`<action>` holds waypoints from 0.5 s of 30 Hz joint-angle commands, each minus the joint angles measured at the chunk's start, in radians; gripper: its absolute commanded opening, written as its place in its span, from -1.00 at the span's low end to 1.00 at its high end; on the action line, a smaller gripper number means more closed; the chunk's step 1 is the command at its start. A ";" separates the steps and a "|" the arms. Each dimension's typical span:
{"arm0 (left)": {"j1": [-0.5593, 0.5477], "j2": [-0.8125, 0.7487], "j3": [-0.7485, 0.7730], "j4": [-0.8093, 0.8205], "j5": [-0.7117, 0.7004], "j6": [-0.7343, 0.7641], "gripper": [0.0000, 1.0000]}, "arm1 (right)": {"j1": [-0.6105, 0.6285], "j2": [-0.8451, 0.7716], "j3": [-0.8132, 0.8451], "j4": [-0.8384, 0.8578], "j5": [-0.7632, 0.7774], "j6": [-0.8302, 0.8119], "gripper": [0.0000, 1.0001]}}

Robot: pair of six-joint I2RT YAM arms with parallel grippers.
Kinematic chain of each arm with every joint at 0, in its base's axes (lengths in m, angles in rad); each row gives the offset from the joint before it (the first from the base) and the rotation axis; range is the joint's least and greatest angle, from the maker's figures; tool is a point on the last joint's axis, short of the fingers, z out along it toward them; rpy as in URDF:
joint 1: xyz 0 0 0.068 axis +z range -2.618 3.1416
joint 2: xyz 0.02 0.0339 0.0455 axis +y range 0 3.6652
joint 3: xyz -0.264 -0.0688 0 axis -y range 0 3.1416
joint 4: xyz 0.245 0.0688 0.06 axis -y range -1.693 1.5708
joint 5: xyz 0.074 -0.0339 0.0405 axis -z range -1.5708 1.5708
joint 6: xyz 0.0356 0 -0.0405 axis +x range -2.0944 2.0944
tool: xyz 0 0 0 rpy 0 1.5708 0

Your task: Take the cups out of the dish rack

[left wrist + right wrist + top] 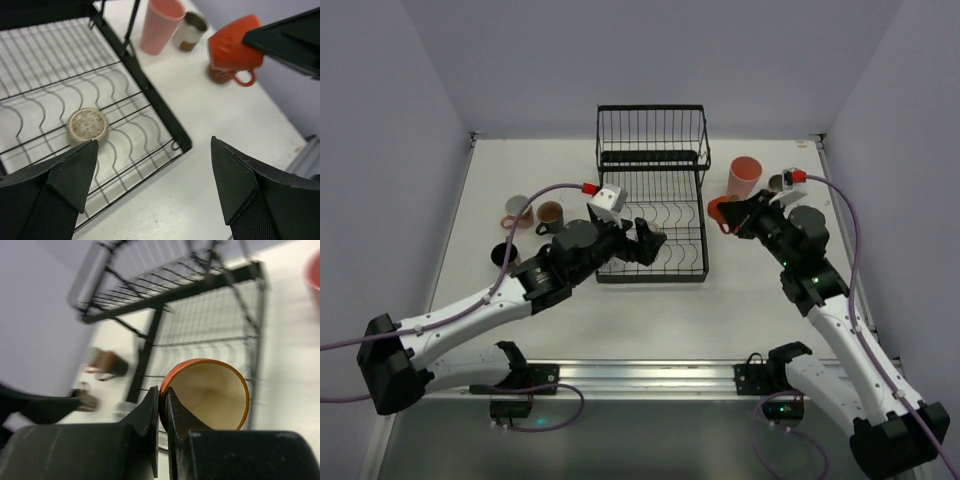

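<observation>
The black wire dish rack (651, 150) stands at the table's middle. My left gripper (655, 243) hovers open over the middle of its lower tray (150, 95). Nothing is between its fingers (75, 172). A beige speckled cup (87, 124) sits upside down on the tray wires just beyond them. My right gripper (162, 400) is shut on the rim of an orange-red mug (210, 395), held tilted above the table right of the rack (200, 315). The same mug (722, 211) shows beside a pink tumbler (744, 178).
A small brown-and-white cup (191, 31) stands by the pink tumbler (160, 25) at the back right. Left of the rack stand a beige-grey mug (517, 211), a brown cup (550, 214) and a black cup (505, 255). Walls close in the table at left, right and back.
</observation>
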 commanded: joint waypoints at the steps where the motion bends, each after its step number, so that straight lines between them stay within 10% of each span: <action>1: 0.000 0.121 0.085 -0.181 -0.145 0.069 1.00 | -0.023 0.136 0.119 -0.259 0.172 -0.263 -1.00; 15: 0.012 0.445 0.228 -0.172 -0.297 0.167 1.00 | -0.101 0.692 0.358 -0.248 0.270 -0.354 -1.00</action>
